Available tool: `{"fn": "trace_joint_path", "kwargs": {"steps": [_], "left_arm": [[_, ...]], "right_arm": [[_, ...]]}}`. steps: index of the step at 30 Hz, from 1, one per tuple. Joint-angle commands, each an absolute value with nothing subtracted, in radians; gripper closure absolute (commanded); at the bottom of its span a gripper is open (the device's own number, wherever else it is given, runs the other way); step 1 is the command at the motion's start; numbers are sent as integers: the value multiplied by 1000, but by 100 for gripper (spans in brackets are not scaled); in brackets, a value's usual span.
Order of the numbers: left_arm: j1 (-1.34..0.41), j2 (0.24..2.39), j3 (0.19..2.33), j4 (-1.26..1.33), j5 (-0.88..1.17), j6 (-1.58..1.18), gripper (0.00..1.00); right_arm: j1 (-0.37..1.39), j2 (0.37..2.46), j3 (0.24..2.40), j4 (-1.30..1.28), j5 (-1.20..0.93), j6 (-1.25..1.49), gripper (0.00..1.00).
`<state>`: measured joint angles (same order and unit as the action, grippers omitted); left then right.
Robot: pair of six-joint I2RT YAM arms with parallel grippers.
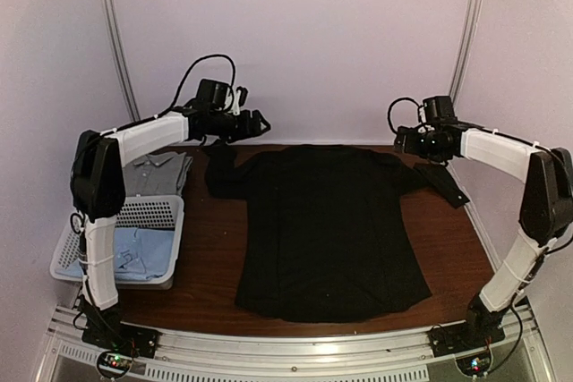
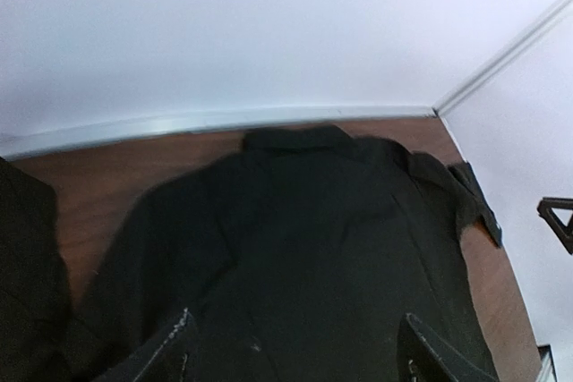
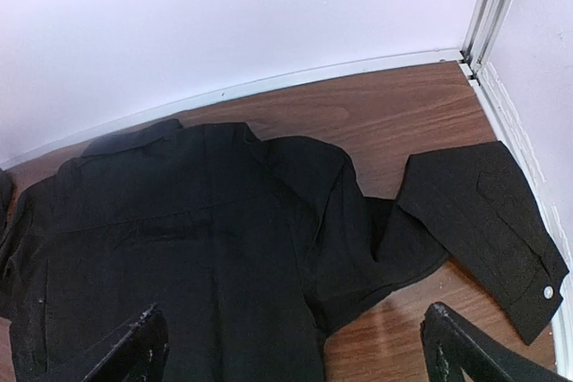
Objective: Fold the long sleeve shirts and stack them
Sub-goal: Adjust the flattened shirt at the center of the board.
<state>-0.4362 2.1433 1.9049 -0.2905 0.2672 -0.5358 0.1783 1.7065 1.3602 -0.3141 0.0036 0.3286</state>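
The left gripper (image 2: 297, 333) stands wide open with nothing between its fingers, hovering over the left shoulder of the black shirt (image 1: 331, 230). The right gripper (image 3: 295, 324) is just as wide and just as empty over the shirt's right shoulder. Neither touches the cloth.

The step in hand looks like the first fold, bringing the sleeves in over the body. To do it well, each gripper should come down on its own sleeve near the cuff. It should pinch the sleeve alone, not the body beneath, lift only enough to clear, and lay it straight across the shirt. The right sleeve seems easier: it bends out from the shirt and its cuff (image 3: 515, 248) lies flat, apart from the body. The left sleeve (image 1: 218, 167) extends out from the shirt's left shoulder, bends up toward the back wall and probably needs drawing out first. Dragging either one would likely wrinkle the body.

The black shirt lies spread on the table (image 1: 215, 248), collar (image 1: 309, 149) at its far end, hem near. It is plain, matte and has few creases. Left of it stands the basket (image 1: 148, 214) holding the blue shirt (image 1: 134, 252). The grey shirt (image 1: 161, 172) lies left of the black shirt's shoulder.
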Motion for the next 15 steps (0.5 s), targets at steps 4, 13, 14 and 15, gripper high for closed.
{"fn": "trace_joint_path", "kwargs": {"steps": [4, 13, 14, 15], "left_arm": [[-541, 2038, 1662, -179, 403, -574, 22], [-627, 2011, 1449, -163, 510, -577, 22], [-632, 2009, 1430, -162, 516, -574, 22], [-637, 2006, 1411, -163, 518, -571, 22]], "right_arm": [[262, 1522, 1129, -334, 14, 392, 0], [526, 1435, 881, -359, -79, 505, 0], [556, 1425, 856, -358, -90, 523, 0], [588, 1418, 836, -359, -96, 546, 0]]}}
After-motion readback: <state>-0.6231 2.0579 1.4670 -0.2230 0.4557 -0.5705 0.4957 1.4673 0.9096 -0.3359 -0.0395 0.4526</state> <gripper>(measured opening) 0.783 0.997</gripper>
